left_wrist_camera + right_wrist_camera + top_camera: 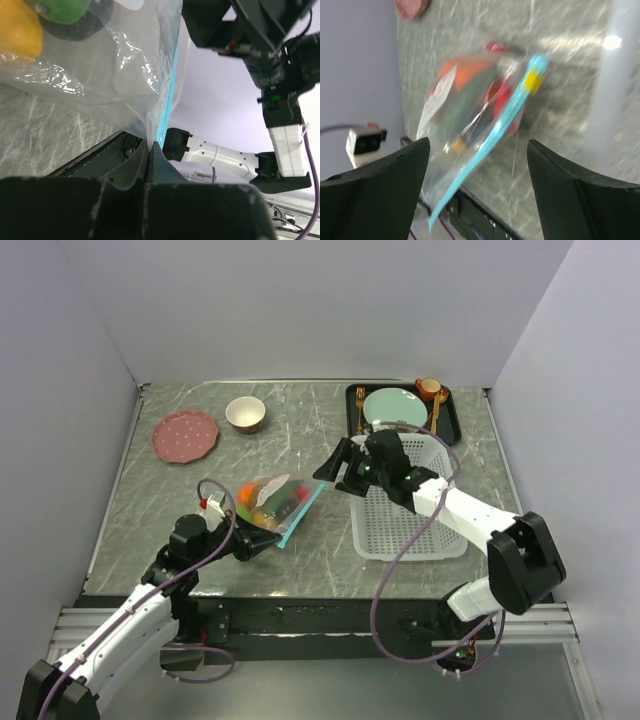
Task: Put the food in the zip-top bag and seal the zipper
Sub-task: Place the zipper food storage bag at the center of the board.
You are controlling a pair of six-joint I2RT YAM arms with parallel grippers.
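The zip-top bag (272, 502) lies left of the table's middle, with the food (268, 500) inside it: orange, green and red pieces show through the plastic. Its teal zipper (302, 512) runs along the right edge. My left gripper (262, 543) is shut on the bag's near corner beside the zipper (170, 95). An orange fruit (17, 30) and a green apple (62, 9) press against the plastic. My right gripper (338, 475) hangs open above the zipper's far end. From that wrist the zipper (490, 145) passes between the spread fingers (405, 165), untouched, with a yellow tab (534, 80) at its far end.
A white mesh basket (410, 552) stands right of the bag, under my right arm. Behind it is a black tray (352, 410) with a teal plate (395, 408), an orange cup (428, 388) and gold cutlery. A pink plate (185, 435) and a small bowl (245, 413) sit at the back left.
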